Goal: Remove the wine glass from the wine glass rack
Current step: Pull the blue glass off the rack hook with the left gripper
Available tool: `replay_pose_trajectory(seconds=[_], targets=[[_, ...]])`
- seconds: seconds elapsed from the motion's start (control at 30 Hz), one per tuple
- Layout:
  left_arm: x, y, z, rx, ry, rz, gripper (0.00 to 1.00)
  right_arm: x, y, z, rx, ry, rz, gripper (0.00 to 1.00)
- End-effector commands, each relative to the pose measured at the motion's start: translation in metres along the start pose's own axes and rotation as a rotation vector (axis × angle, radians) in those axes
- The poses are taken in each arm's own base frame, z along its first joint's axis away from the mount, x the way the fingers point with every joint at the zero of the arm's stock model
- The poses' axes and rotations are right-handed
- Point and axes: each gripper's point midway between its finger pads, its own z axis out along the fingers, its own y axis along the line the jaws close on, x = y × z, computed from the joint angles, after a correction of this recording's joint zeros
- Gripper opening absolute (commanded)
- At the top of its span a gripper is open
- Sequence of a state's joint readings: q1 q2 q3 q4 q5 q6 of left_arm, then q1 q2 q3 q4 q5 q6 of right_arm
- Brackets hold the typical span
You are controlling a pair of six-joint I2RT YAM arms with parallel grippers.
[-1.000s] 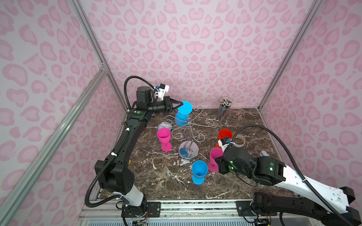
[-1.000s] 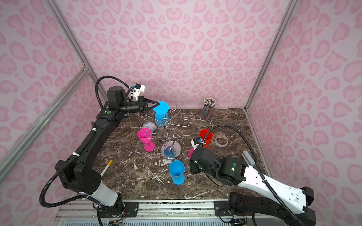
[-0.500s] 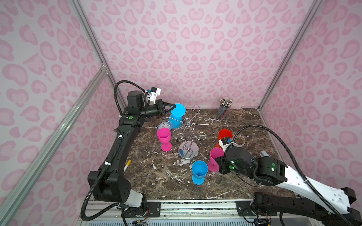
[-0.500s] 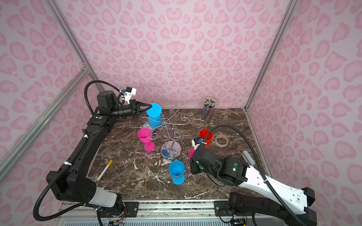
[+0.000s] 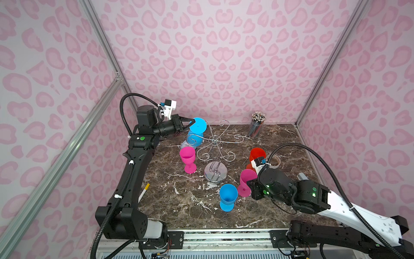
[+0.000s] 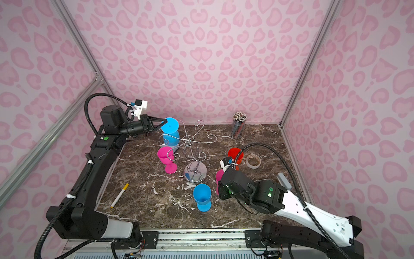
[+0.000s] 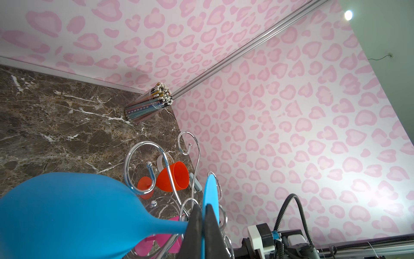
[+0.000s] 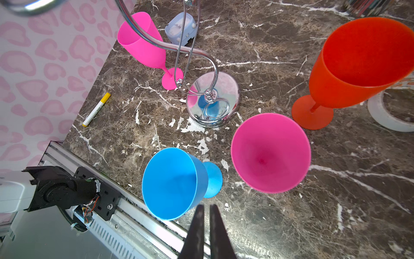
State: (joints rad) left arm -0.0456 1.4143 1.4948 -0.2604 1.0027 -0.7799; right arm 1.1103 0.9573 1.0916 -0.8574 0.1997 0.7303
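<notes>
A blue wine glass (image 5: 195, 136) hangs upside down at the left outer end of the chrome wine glass rack (image 5: 215, 141). My left gripper (image 7: 203, 207) is shut on the thin edge of its round foot (image 7: 211, 190). A scroll-ended rack arm (image 7: 139, 168) crosses in front of the bowl (image 7: 67, 213), and I cannot tell whether the stem is free of the wire. In both top views the left gripper (image 6: 164, 122) reaches in level from the left. My right gripper (image 8: 207, 207) is shut on nothing, high over the front of the table.
Upright on the marble stand a pink glass (image 5: 187, 157), a blue glass (image 5: 228, 196), a second pink glass (image 5: 246, 180) and a red glass (image 5: 257, 154). A pencil cup (image 5: 256, 126), tape roll (image 6: 253, 161), marker (image 6: 119, 195) and small clock (image 8: 181, 28) also lie about.
The left gripper has drawn the blue glass leftwards, from near the rack's centre out to the end of its arm. The right arm has stayed still.
</notes>
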Motion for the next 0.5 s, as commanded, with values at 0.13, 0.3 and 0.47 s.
replay_pose_trajectory(seconds=[0.13, 0.3, 0.47], targets=[[0.002, -0.001, -0.014, -0.036, -0.026, 0.041, 0.04, -0.004, 0.0, -0.001, -0.01, -0.033, -0.001, 0.1], [-0.005, -0.002, -0.026, -0.047, -0.064, 0.055, 0.04, -0.008, 0.002, -0.003, -0.023, -0.046, 0.0, 0.1], [-0.017, -0.013, -0.045, -0.059, -0.13, 0.093, 0.04, -0.024, 0.015, -0.015, -0.116, -0.094, 0.017, 0.1]])
